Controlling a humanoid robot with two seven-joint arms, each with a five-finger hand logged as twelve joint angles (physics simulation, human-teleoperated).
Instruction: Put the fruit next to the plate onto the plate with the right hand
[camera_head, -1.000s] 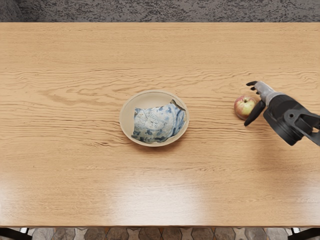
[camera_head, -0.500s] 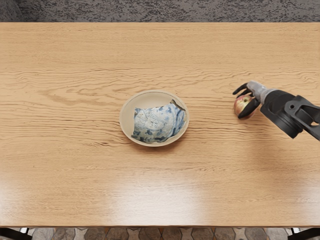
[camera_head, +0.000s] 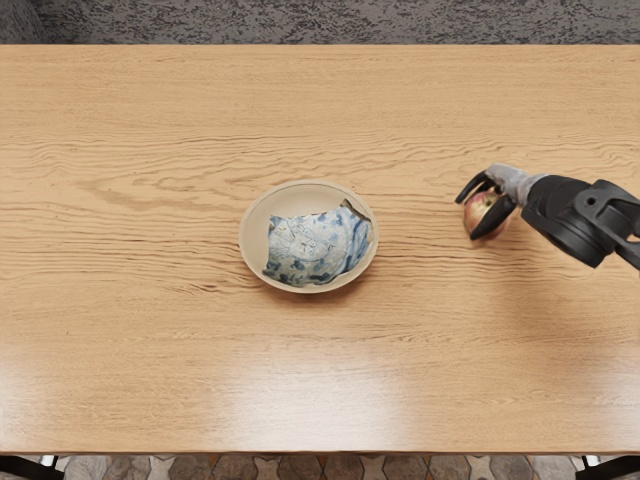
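Grasping is your step now: the right hand (camera_head: 493, 190) has its fingers curled around the apple (camera_head: 478, 212), on the worktop (camera_head: 150, 330) well apart from the plate (camera_head: 250, 225). Next, lift it and carry it over.

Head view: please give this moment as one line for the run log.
phase: grasp | right hand: fingers curled around small red-yellow apple | apple: apart from round beige plate | left hand: not in view

There is one plate (camera_head: 256, 214), one apple (camera_head: 477, 211), one right hand (camera_head: 495, 193) and one table (camera_head: 150, 340).
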